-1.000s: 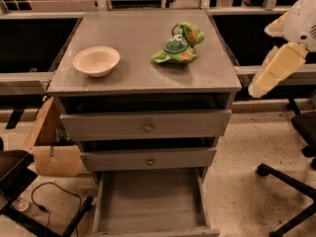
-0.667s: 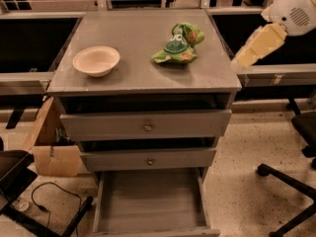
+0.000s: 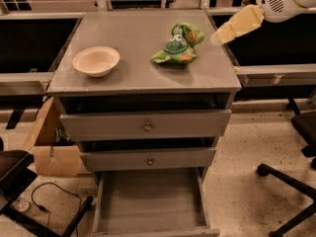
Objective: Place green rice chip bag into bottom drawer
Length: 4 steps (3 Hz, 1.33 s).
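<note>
Bottom drawer point(image 3: 148, 201), pulled open; green rice chip bag point(image 3: 178, 46), on cabinet top point(image 3: 128, 33) right of cream bowl point(image 3: 96, 60), likely light, crumpled, slick foil, best pinched at a raised fold; gripper point(image 3: 224, 33), just right of bag, spread or closed cannot be told.

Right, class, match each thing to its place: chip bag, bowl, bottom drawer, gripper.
1 green rice chip bag
2 cream bowl
3 bottom drawer
4 gripper

A pulled out, lowest of three
B cabinet top, left side
C in the air at the top's right edge
D cabinet top, right of centre

Pairs: 1-D, 2-B, 3-A, 4-C
</note>
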Tool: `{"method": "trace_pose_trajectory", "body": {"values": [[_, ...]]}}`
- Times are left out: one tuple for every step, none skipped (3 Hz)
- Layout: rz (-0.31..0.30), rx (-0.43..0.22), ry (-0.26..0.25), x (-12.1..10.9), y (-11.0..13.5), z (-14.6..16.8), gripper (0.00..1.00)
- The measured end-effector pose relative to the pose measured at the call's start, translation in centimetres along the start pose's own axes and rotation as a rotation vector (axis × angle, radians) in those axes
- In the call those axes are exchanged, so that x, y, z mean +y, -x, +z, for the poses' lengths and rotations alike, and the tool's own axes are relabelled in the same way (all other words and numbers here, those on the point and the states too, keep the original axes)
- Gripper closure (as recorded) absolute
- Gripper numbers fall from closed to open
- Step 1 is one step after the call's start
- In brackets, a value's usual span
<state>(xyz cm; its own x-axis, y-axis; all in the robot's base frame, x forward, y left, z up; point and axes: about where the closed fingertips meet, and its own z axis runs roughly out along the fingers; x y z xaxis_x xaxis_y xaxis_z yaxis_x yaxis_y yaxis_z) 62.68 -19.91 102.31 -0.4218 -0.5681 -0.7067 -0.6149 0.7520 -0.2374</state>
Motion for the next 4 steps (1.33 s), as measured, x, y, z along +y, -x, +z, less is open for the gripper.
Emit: {"method": "trace_pose_trajectory", "body": {"values": [[0.000, 0.000, 0.000, 0.0, 0.0, 0.0, 0.00], [0.051, -0.045, 0.021, 0.1, 1.2, 3.5, 0.00], [0.133, -0.067, 0.027, -0.3, 3.2, 9.6, 0.00], [0.218, -0.041, 0.013, 0.3, 4.5, 15.2, 0.00]]}}
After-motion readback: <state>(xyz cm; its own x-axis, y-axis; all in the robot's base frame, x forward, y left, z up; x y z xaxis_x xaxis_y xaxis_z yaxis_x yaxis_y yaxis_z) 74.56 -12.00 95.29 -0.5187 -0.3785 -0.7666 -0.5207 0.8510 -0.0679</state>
